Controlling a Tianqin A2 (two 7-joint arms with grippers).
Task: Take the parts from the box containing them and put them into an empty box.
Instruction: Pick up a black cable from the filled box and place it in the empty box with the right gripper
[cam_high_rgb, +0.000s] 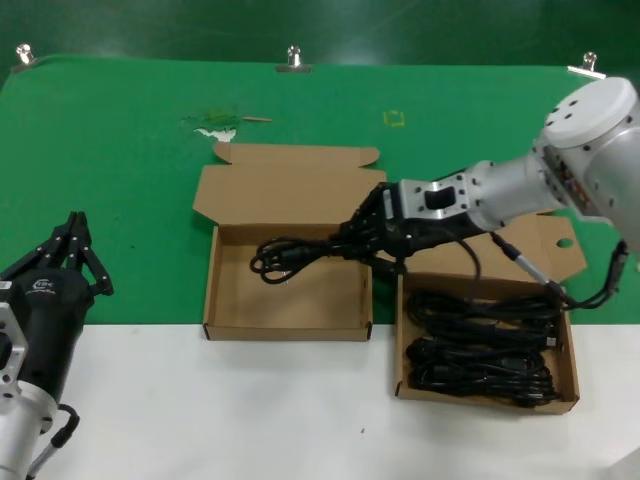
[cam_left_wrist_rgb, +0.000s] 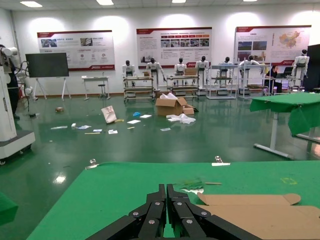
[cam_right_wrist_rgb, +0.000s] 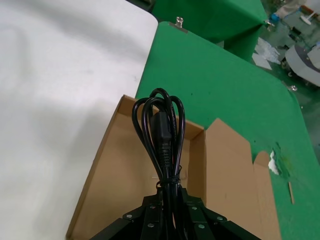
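Your right end effector (cam_high_rgb: 372, 240) reaches in from the right over the far-right corner area of the left-hand cardboard box (cam_high_rgb: 287, 322), its fingers clamped on 1 black power cord bundle (cam_high_rgb: 300, 255). You can see in the head view that the bundle extends leftward from the fingers and hangs inside or just above that box; whether it touches the floor of the box cannot be told. The right wrist view confirms the grip: the held cord (cam_right_wrist_rgb: 162, 140) runs straight out from between the closed fingers (cam_right_wrist_rgb: 150, 217), looped end farthest away, over the brown box interior (cam_right_wrist_rgb: 117, 165). This left-hand box has its lid flap (cam_high_rgb: 285, 190) folded back flat on the green cloth. Just beside it, to the right, the second box (cam_high_rgb: 570, 375) holds the remaining cord bundles (cam_high_rgb: 480, 345), stacked side by side and filling most of its floor; its lid flap shows 1 small round hole (cam_high_rgb: 564, 242). Both boxes straddle the edge where the green cloth meets the white tabletop (cam_high_rgb: 250, 410). Your left end effector (cam_high_rgb: 72, 238) sits parked at the far left, well apart from both boxes, fingers pressed together, as the left wrist view (cam_left_wrist_rgb: 166, 200) also shows.
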